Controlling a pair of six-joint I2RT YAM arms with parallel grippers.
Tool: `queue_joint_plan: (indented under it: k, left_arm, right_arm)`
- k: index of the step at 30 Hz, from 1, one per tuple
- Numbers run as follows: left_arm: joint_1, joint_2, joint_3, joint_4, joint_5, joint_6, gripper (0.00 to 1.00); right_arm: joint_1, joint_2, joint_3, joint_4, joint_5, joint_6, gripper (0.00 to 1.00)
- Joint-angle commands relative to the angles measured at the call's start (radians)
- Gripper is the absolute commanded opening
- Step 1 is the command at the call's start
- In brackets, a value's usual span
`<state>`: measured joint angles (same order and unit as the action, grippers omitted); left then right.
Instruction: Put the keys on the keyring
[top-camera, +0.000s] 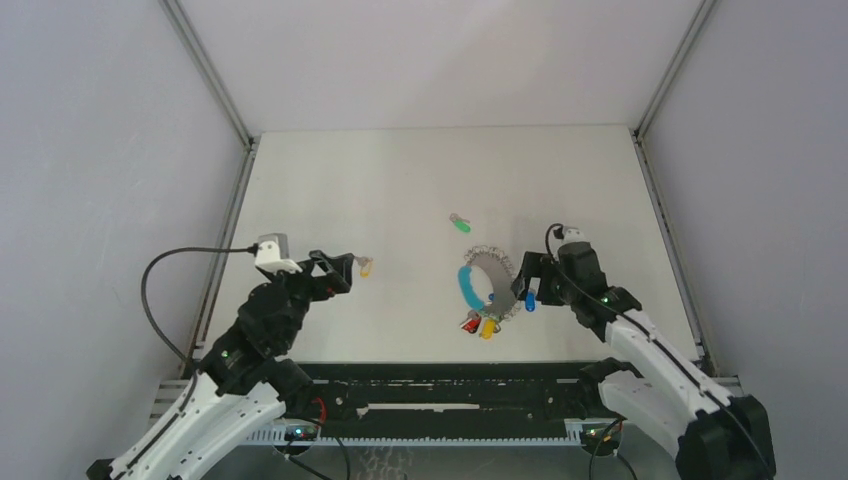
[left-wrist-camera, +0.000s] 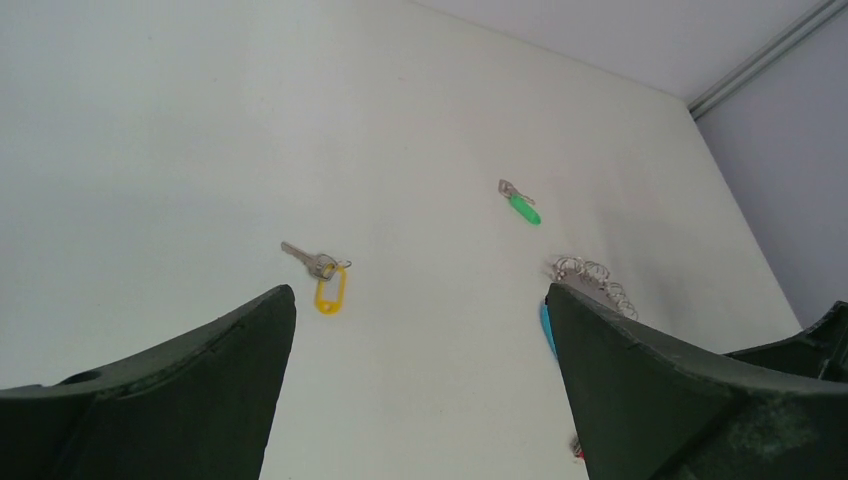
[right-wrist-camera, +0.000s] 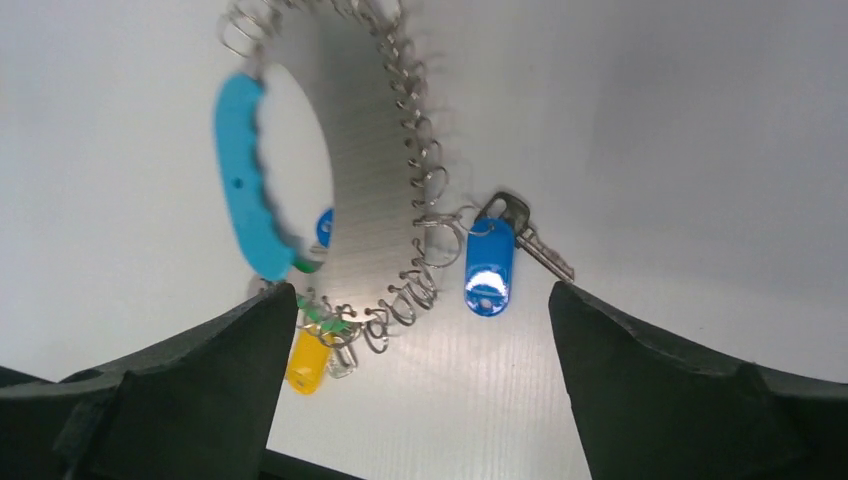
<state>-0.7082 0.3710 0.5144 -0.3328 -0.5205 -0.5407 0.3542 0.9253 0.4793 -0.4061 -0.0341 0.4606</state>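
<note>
Your left arm is stretched out low over the table, and the left gripper has its jaws spread wide. The yellow key lies flat just ahead of its fingers. Your right arm bends in toward the keyring. The right gripper is also wide open, straddling the ring's coiled side and the blue key, which touches the coil. The green key sits by itself a bit farther back. The tags are too blurry to read.
</note>
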Motion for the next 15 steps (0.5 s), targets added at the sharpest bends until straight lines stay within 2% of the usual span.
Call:
queue_joint_plan:
  k: [1,7,12,15]
  left_arm:
    - [0.006,-0.052,0.139,-0.184,-0.025,-0.005,1.00]
    - [0.004,-0.144,0.210,-0.214,-0.051,0.076,1.00]
    - [0.006,-0.198,0.243,-0.232,-0.061,0.149,1.00]
    - [0.006,-0.212,0.261,-0.232,-0.079,0.209,1.00]
  right_arm:
    - [-0.025,-0.170,0.022,-0.022,0.022,0.020,0.99]
    - [-0.027,-0.447,0.085,-0.148,0.150,0.057,1.00]
    - [-0.028,-0.715,0.090,-0.165,0.128,0.013,1.00]
    - [-0.028,-0.806,0.105,-0.194,0.163,-0.037,1.00]
